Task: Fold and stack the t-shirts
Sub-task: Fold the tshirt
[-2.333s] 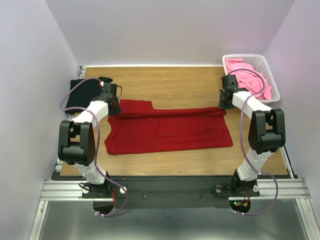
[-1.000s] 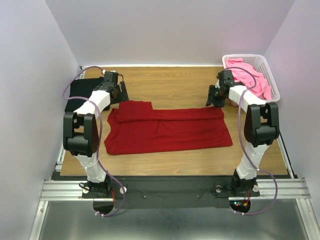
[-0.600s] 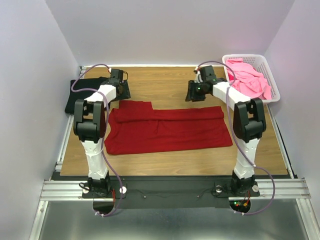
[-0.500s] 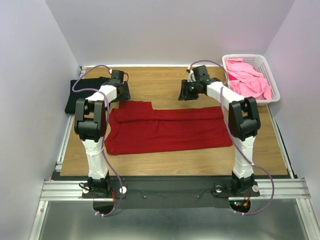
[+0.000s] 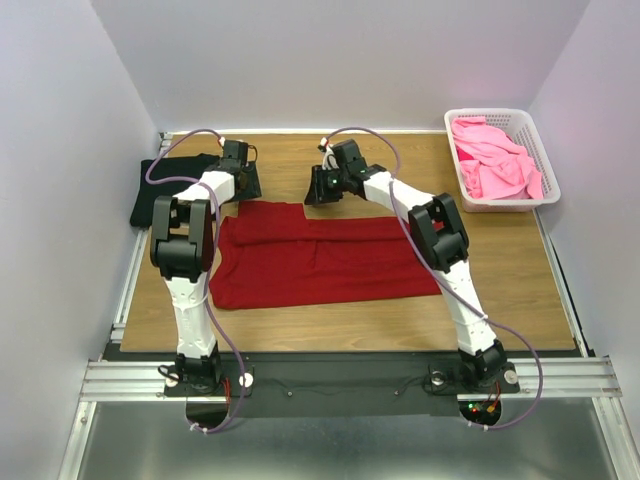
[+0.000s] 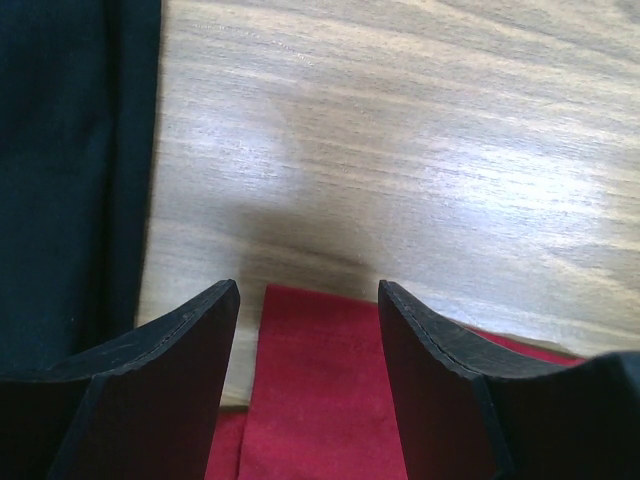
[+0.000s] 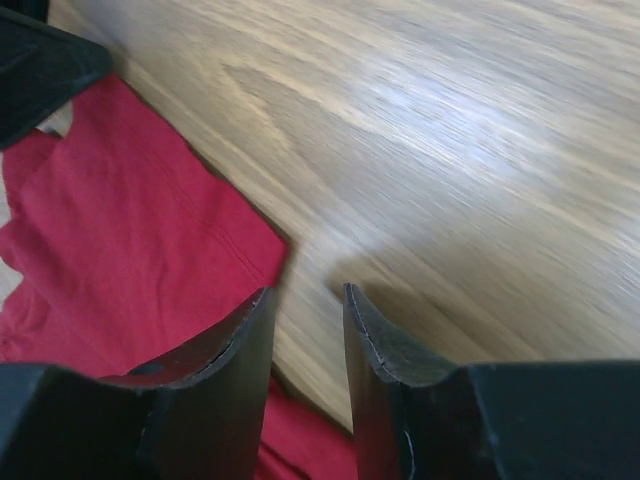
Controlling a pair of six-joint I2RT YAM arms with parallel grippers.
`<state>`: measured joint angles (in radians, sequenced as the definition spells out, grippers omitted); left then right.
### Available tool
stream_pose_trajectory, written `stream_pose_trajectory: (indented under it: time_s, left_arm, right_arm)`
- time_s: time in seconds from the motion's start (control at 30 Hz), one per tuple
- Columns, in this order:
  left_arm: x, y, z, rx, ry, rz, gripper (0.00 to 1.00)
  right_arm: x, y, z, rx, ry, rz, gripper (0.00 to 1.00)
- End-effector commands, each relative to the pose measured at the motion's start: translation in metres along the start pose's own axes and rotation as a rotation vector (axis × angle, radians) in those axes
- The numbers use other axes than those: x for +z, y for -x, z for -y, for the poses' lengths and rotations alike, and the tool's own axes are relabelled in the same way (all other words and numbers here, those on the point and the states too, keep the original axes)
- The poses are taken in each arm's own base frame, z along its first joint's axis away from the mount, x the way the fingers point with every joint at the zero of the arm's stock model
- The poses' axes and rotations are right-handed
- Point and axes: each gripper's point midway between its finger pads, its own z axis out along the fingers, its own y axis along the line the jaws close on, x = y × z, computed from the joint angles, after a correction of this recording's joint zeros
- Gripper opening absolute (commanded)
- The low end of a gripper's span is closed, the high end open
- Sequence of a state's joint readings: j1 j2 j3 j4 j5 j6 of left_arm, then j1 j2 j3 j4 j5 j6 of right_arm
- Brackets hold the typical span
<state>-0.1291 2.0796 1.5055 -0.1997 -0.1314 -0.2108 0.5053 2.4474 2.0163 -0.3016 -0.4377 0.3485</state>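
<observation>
Both at dark red t-shirt [image 5: 330, 260] far edge: left tool [image 6: 308, 290] spread, right tool [image 7: 307, 292] narrowly parted, empty.

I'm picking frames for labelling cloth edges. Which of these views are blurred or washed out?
Top external: sharp and evenly lit, the dark red t-shirt crisp. Left wrist: slightly soft, pale glare on the table at right, a dark shadow beside the shirt's edge. Right wrist: wood grain smeared by motion blur, glare mid-frame.
</observation>
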Motion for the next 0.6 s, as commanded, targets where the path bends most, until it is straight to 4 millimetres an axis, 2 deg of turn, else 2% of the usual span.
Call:
stream_pose_trajectory:
  time_s: [0.0,0.23,0.57]
  left_arm:
    - [0.002,0.009,-0.001,0.002,-0.006,0.026,0.69]
    - [0.006,0.000,-0.001,-0.002,-0.013,-0.012,0.68]
    - [0.011,-0.014,-0.001,-0.006,-0.016,-0.059,0.61]
  right_arm:
    - [0.012,0.023,-0.023,-0.016,0.078,0.068,0.39]
    - [0.028,0.003,-0.033,-0.013,0.099,0.028,0.39]
    - [0.041,-0.012,-0.031,0.000,0.104,-0.004,0.36]
